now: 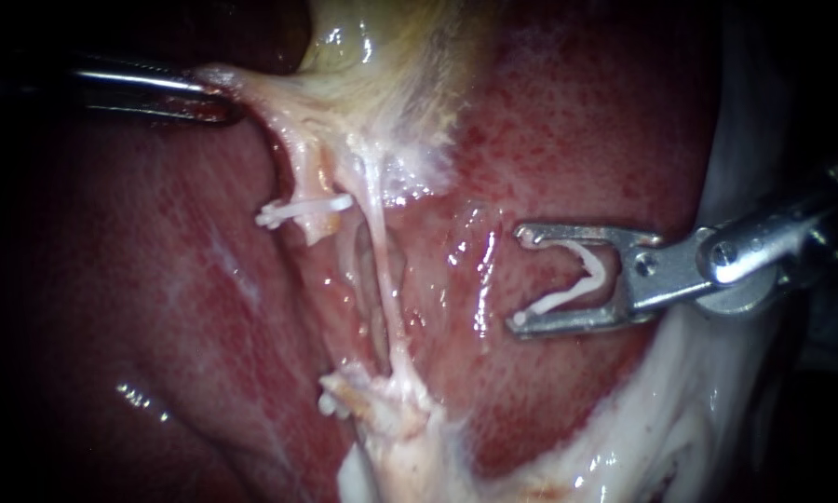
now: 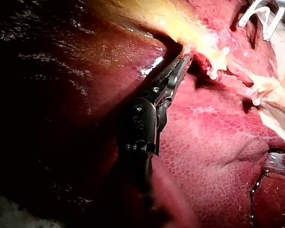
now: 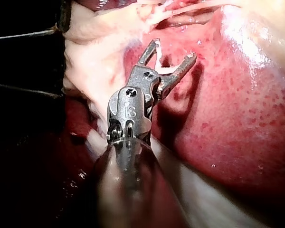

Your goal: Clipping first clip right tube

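Observation:
My right instrument (image 1: 520, 277) comes in from the right, its jaws standing wide apart around an open white clip (image 1: 577, 279) that both jaws hold. It hovers over the liver (image 1: 587, 121), to the right of the thin pale right tube (image 1: 384, 270) and apart from it. The left tube (image 1: 300, 172) carries a white clip (image 1: 303, 210). My left instrument (image 1: 216, 93) is shut on pale tissue below the gallbladder (image 1: 363, 42), pulling it leftward. In the right wrist view the jaws (image 3: 173, 51) hold the clip (image 3: 167, 70). In the left wrist view the jaws (image 2: 184, 59) grip the tissue.
A second white clip (image 1: 326, 405) sits low on the pale tissue stump where the tubes meet. White fatty tissue (image 1: 698, 410) borders the liver on the right, under my right instrument's shaft. Dark liver (image 1: 140, 307) fills the left side.

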Available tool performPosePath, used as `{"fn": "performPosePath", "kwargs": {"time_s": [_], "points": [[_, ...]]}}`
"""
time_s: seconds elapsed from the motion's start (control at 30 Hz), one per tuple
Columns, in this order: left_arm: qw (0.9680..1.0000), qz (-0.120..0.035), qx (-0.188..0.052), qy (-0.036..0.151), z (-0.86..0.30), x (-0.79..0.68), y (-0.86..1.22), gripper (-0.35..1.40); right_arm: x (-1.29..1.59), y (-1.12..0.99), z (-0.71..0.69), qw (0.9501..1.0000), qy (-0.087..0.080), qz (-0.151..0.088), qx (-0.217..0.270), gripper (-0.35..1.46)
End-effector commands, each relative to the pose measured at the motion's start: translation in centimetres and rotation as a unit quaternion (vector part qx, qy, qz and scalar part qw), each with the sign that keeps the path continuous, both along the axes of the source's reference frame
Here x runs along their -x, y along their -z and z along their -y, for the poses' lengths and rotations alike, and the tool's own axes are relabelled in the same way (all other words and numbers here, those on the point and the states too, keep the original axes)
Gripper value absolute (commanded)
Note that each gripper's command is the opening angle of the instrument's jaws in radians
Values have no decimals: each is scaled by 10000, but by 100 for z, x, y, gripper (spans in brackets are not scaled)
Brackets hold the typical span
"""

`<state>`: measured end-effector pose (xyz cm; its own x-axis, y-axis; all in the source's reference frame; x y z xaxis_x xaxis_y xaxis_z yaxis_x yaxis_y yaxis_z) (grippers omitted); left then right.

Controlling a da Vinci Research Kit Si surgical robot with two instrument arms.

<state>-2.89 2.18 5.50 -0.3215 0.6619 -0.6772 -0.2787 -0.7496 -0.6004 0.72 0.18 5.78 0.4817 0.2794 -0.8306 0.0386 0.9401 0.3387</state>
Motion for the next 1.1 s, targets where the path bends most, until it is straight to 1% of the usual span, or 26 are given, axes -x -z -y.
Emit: {"fn": "performPosePath", "kwargs": {"time_s": [0.03, 0.17, 0.27, 0.5, 0.6, 0.77, 0.87, 0.97, 1.1], "points": [[10000, 0, 12, 5, 1, 2, -3, -35, -2, 1, 0, 10000, 1, -32, -28, 49], [10000, -1, 15, 6, 1, 2, -4, -35, -14, 2, 6, 9998, -19, -95, -176, 49], [10000, -1, 15, 6, 1, 3, -4, -35, -26, -2, 14, 9994, -14, -114, -336, 49], [10000, -2, 16, 8, 1, 3, -4, -35, -59, -28, 35, 9977, 1, -143, -665, 49], [10000, -3, 16, 9, 1, 4, -4, -35, -72, -40, 40, 9965, -18, -180, -820, 49], [10000, -4, 17, 11, 1, 4, -5, -35, -88, -57, 41, 9942, -100, -226, -1044, 48], [10000, -4, 18, 10, 1, 4, -5, -35, -95, -65, 38, 9930, -112, -274, -1147, 48], [10000, -4, 18, 11, 1, 4, -5, -35, -99, -68, 35, 9895, -170, -434, -1365, 48], [10000, -4, 18, 11, 1, 5, -5, -35, -108, -70, 33, 9842, -174, -615, -1648, 48]]}}
